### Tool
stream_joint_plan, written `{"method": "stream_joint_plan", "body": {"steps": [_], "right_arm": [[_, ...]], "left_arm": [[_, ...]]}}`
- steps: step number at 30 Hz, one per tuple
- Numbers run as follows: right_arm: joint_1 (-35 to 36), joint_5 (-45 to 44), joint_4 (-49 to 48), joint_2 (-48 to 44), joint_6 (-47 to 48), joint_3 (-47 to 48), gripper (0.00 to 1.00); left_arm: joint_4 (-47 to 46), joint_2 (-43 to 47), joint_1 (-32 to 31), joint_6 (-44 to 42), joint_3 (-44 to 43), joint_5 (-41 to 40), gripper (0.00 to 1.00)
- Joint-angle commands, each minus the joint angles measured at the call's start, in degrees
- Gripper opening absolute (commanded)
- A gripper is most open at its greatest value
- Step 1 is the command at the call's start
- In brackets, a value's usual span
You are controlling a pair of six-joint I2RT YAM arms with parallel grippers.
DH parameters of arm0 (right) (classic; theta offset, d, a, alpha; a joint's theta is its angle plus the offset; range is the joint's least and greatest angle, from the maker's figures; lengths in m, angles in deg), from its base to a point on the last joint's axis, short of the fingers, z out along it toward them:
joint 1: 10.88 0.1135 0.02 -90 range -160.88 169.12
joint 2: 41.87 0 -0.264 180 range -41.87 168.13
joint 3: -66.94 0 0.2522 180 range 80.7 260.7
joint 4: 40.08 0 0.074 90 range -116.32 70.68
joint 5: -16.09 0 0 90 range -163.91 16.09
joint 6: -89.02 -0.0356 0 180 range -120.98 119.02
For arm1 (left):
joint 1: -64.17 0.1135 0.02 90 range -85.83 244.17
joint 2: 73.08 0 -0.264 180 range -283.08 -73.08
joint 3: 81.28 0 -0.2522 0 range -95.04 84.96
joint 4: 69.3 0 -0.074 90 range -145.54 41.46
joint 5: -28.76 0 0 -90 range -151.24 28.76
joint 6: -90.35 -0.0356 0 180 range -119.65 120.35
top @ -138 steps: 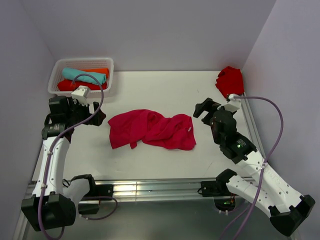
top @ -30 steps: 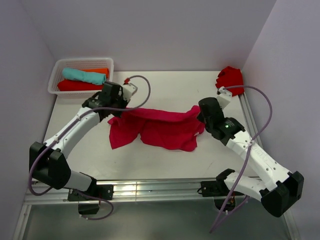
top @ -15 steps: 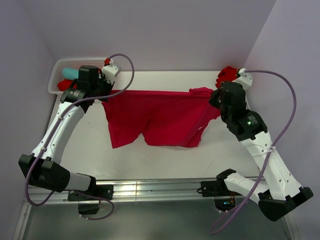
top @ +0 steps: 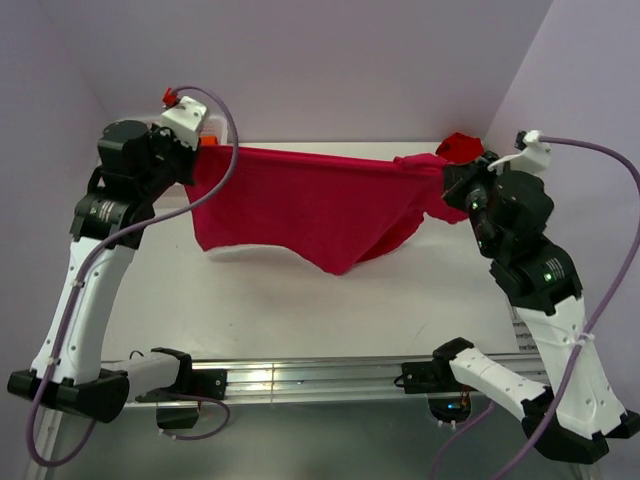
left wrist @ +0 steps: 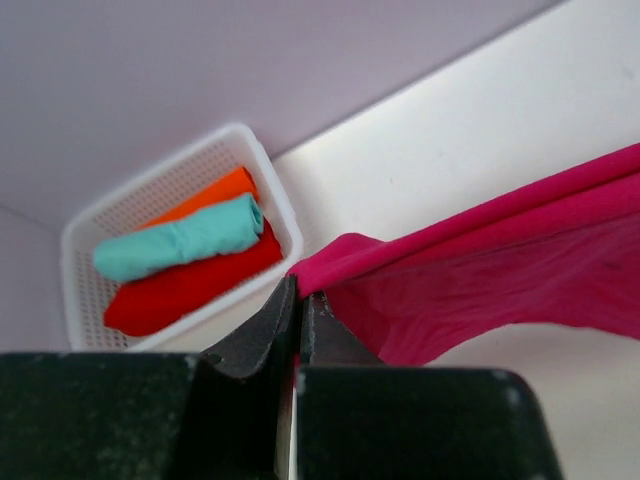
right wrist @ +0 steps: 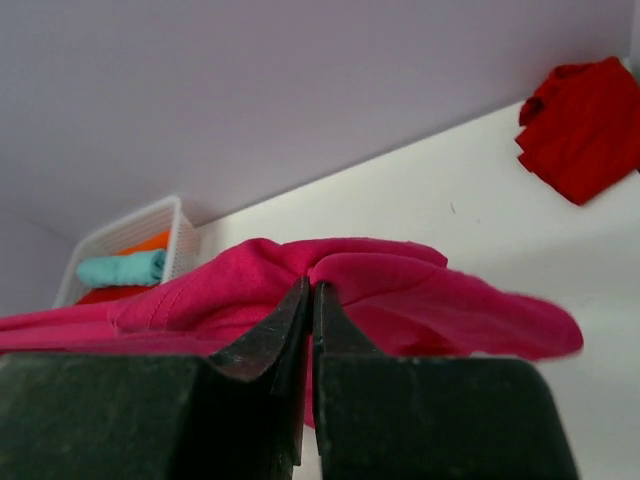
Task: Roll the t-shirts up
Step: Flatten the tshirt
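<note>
White table [top: 300, 310], crimson t-shirt [top: 310, 205] stretched taut, hanging, lower hem uneven

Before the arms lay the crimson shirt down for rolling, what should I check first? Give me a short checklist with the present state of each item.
1. The left gripper is shut on the crimson shirt at its edge: ok.
2. The right gripper is shut on the same shirt: ok.
3. Shirt spread smooth between them: not ok. It is bunched at the right grip and the lower edge hangs uneven.
4. Lowest fold lifted off the table: cannot tell.
5. The red shirt in the far right corner lies apart from the held one: ok.
</note>
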Motion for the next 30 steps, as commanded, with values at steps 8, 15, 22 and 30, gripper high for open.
{"method": "stream_joint_plan", "body": {"steps": [8, 15, 22, 30], "right_arm": [[-1.5, 2.4, -13.5, -15.0, 9.6, 1.2, 0.00], [-1.6, 9.7, -17.3, -21.6, 11.9, 2.4, 0.00], [-1.6, 13.6, -16.6, -24.5, 12.5, 6.8, 0.00], [-1.6, 13.4, -14.5, -19.8, 12.6, 3.5, 0.00]], "left_arm": [[-5.7, 11.4, 1.6, 2.0, -5.4, -3.8, 0.00], [-6.2, 17.8, 1.6, 3.7, -6.2, -3.8, 0.00], [-5.6, 21.6, 1.6, 4.9, -8.1, -2.8, 0.00], [-4.9, 19.4, 1.6, 5.7, -2.4, 1.7, 0.00]]}}
